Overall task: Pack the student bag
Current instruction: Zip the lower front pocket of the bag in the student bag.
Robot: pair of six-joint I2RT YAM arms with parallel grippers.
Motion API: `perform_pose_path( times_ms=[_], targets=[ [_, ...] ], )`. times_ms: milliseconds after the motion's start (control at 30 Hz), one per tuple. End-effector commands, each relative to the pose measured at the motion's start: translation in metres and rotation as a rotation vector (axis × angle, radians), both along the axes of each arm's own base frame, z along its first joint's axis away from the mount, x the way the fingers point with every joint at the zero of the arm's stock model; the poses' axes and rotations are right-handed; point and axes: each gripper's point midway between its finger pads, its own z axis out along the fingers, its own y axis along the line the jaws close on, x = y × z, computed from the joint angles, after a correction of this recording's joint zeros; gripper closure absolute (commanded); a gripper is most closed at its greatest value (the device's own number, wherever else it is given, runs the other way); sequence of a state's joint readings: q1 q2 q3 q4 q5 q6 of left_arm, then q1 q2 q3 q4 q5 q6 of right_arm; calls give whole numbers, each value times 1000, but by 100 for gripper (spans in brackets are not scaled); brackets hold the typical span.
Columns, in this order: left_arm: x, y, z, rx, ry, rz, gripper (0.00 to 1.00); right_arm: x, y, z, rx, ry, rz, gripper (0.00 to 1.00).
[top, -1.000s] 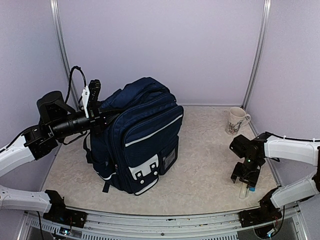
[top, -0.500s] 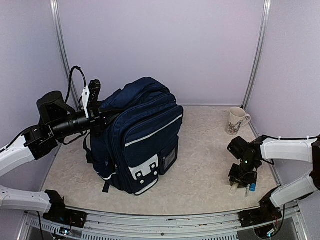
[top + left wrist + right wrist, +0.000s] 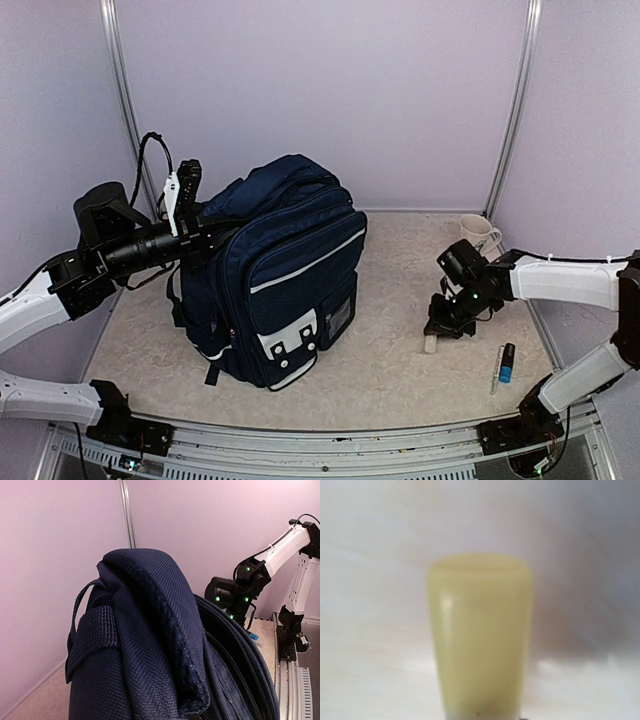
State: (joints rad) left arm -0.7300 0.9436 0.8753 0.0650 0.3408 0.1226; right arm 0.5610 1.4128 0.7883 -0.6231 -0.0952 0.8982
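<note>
Table top (image 3: 390, 335): mottled beige surface, bounded by plain lilac walls (image 3: 330, 90). Two metal posts (image 3: 515, 110) stand upright in the rear corners. A metal rail (image 3: 330, 445) runs along the near edge.

Mug (image 3: 470, 240): white with a printed motif, upright at the rear right, close to the right post.

Pale yellow cylinder (image 3: 479, 640): rounded end, heavily blurred in the right wrist view. Contact with the table cannot be determined.

Pen (image 3: 496, 370): slim, white, lying flat at the near right, with a dark-and-blue piece just beside it. It is well apart from the mug.
</note>
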Motion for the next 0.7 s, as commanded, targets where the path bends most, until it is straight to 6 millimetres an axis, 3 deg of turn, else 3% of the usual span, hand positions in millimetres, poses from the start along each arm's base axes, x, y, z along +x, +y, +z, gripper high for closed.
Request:
perform_pose_path(
  times_ms=[0, 67, 167, 300, 400, 500, 667],
  targets=[
    [1, 0, 14, -22, -98, -4, 100, 66, 56, 131, 262, -477, 152, 100],
    [1, 0, 14, -22, -99, 0, 100, 76, 77, 206, 375, -731, 242, 100],
    [2, 0, 12, -21, -97, 2, 100, 69, 100, 311, 499, -1115, 377, 100],
    [4, 0, 10, -17, -93, 9, 100, 33, 151, 401, 534, -1552, 678, 100],
    [7, -1, 7, -13, -87, 12, 100, -1, 208, 421, 532, -1777, 975, 100],
    [8, -2, 5, -9, -82, 13, 100, -25, 243, 423, 590, -1877, 1184, 100],
    [7, -1, 6, -12, -86, 12, 100, -25, 272, 380, 604, -1678, 1415, 100]
  ],
)
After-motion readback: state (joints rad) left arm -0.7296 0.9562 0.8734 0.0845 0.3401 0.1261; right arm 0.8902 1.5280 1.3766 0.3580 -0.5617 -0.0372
